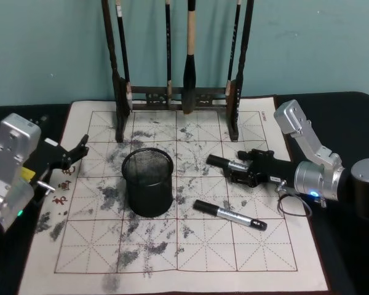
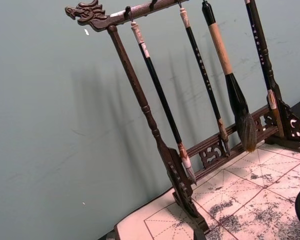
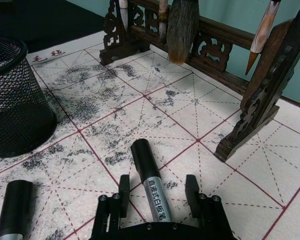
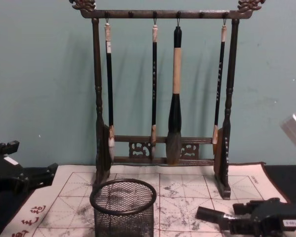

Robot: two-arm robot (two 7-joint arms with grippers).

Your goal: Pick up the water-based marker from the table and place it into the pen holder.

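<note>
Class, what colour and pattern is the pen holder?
The pen holder is black wire mesh with a solid rim, best seen in the head view.

A: Right wrist cam, status?
B: Right gripper straddles the water-based marker. Fingers sit either side of the silver barrel, with a gap on both sides. The black cap points away from the gripper.
A: Pen holder?
B: Pen holder is upright on the ink-stained grid mat, well apart from the gripper. A second marker lies near its base. The brush rack is beyond.
</note>
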